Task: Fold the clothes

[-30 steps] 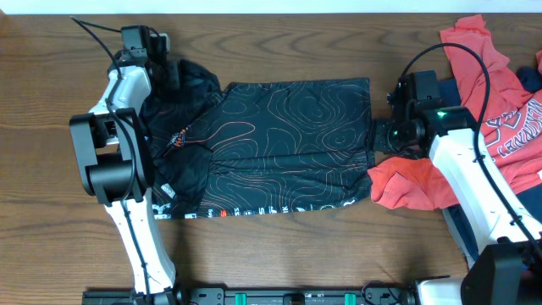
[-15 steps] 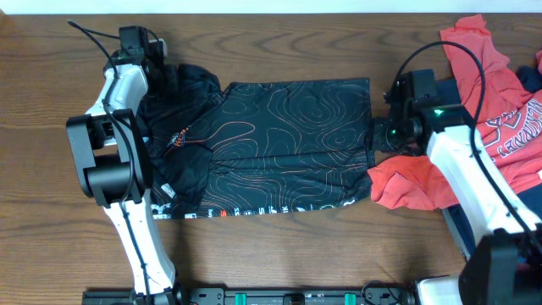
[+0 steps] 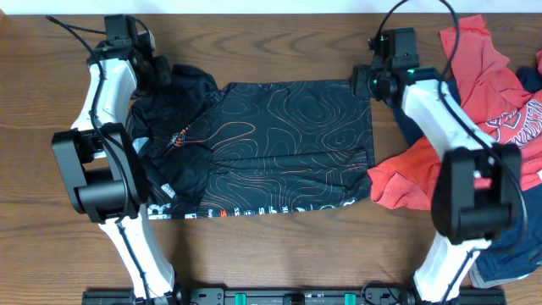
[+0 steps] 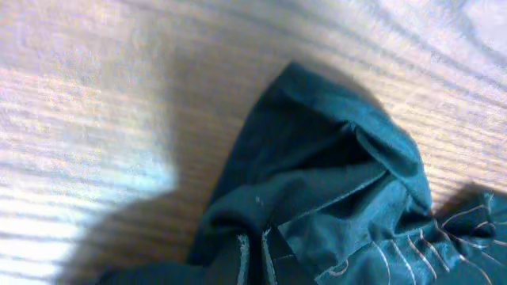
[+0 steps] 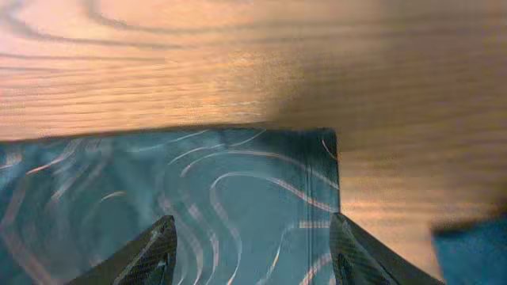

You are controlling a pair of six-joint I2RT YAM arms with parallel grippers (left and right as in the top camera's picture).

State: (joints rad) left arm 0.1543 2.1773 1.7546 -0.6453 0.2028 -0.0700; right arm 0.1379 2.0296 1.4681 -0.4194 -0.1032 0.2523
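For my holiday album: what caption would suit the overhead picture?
Left gripper shut on a black wavy-lined sports jersey, right gripper open at its far corner, on a wooden table.

Three garments are lying on the one bench (image 3: 279, 254): one black jersey (image 3: 279, 144), one red tee (image 3: 500, 93), one navy garment (image 3: 508, 250); two arms are reaching over them, the left arm (image 3: 102, 169) and the right arm (image 3: 457, 169); each is carrying one claw, the left claw (image 3: 158, 73) and the right claw (image 5: 253, 253).
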